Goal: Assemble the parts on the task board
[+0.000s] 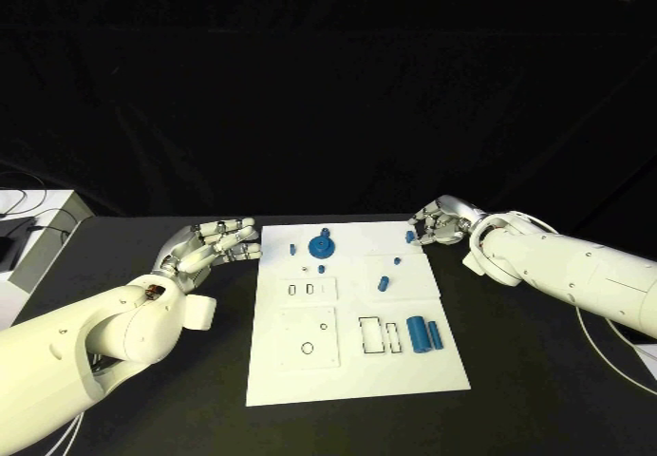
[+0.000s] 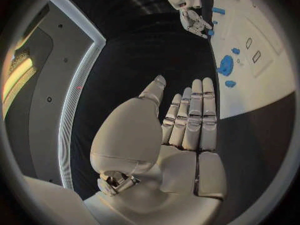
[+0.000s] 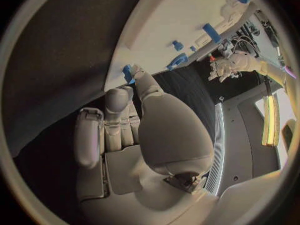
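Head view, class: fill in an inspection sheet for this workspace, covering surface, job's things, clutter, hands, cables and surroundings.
Surface: black table with the white task board in its middle.
Job's things: blue gear near the board's far edge; two blue cylinders side by side near its right edge; smaller blue parts lie between.
Clutter: white box at the left.
Hands: left hand holds nothing, beside the board's left edge; right hand at the far right corner, fingertips at a small blue part, grip unclear.
Cables: dark cable on the box; pale cable by the right arm.
Surroundings: black backdrop.
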